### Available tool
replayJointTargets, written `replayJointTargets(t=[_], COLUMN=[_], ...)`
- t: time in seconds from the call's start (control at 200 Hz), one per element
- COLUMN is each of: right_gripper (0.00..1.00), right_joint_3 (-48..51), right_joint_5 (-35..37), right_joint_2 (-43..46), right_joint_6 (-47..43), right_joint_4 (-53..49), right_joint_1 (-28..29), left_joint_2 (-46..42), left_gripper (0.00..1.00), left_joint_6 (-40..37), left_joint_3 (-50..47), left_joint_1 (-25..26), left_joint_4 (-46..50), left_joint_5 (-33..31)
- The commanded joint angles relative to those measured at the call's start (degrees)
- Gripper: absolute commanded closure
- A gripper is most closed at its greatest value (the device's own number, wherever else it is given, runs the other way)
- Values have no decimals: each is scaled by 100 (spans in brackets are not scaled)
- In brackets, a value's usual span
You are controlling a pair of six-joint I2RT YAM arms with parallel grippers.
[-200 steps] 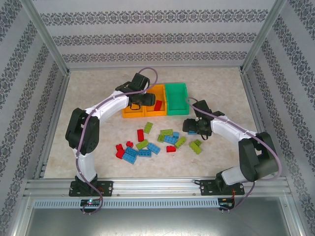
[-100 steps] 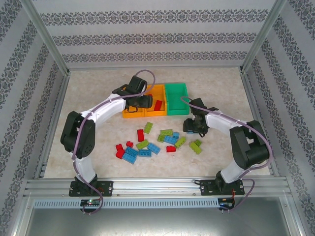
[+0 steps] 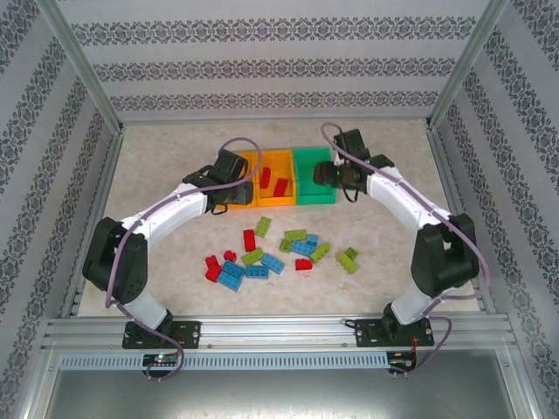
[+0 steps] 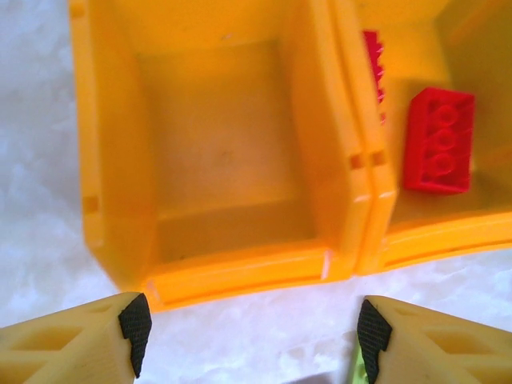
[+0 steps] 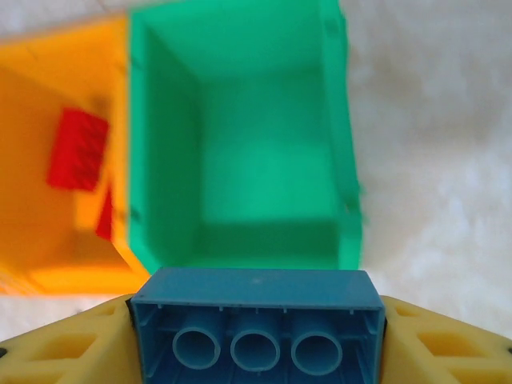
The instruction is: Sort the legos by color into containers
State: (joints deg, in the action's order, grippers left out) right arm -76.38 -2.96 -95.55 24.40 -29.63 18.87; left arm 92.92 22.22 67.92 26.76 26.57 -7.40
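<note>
Three containers stand in a row at the back: a left orange bin, a middle orange bin and a green bin. My left gripper is open and bare, with its fingertips just short of the near wall of the left orange bin, which holds nothing. Two red legos lie in the middle bin. My right gripper is shut on a blue lego, hovering at the near edge of the bare green bin.
Loose legos are scattered on the table's middle: red, lime green, blue, more green at the right and a red and blue cluster at the left. Metal frame posts and patterned walls ring the table.
My right arm swung from the lego pile back to the green bin, carrying the blue lego. My left gripper drew away from the middle bin to the left bin's near edge.
</note>
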Motion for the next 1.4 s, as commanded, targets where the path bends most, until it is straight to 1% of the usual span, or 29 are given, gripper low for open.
replayJointTargets(t=[0.0, 0.105, 0.225, 0.285, 0.35, 0.445, 0.545, 0.654, 0.864, 1.029, 1.179, 1.214, 1.334, 1.394], right_gripper=[40, 39, 37, 36, 34, 31, 26, 25, 25, 21, 19, 18, 18, 17], right_joint_3=[-507, -955, -1273, -1390, -1470, -1556, -1582, -1588, -1598, -1465, -1252, -1204, -1023, -931], right_joint_5=[-55, -8, 67, 112, 155, 195, 217, 170, 128, 22, -11, -10, -27, -50], right_joint_2=[-703, -1193, -1554, -1685, -1779, -1892, -1957, -1989, -2002, -1836, -1547, -1472, -1221, -1115], right_joint_6=[-49, -78, -77, -78, -93, -111, -107, -119, -142, -146, -141, -135, -129, -121], right_joint_4=[-139, -166, -173, -211, -228, -278, -307, -290, -247, -146, -19, 1, 45, 45], right_joint_1=[-32, -33, -33, -32, -32, -42, -50, -68, -103, -103, -119, -127, -196, -246], left_joint_2=[-334, -461, -486, -415, -349, -216, -43, 108, 438, 666, 906, 950, 947, 958], left_gripper=[28, 28, 29, 29, 30, 31, 31, 32, 32, 34, 40, 44, 61, 64], left_joint_6=[264, 327, 416, 588, 802, 1089, 1278, 1478, 1758, 1835, 1827, 1813, 1785, 1769], left_joint_3=[-286, -489, -727, -769, -827, -829, -741, -705, -639, -500, -379, -359, -367, -358], left_joint_1=[-61, -52, 1, 55, 122, 335, 593, 796, 992, 1039, 1033, 1033, 1033, 1033], left_joint_4=[199, 269, 270, 377, 380, 379, 521, 586, 636, 557, 565, 599, 659, 726], left_joint_5=[-228, 11, 363, 424, 649, 898, 974, 1119, 1175, 1163, 1165, 1133, 1026, 945])
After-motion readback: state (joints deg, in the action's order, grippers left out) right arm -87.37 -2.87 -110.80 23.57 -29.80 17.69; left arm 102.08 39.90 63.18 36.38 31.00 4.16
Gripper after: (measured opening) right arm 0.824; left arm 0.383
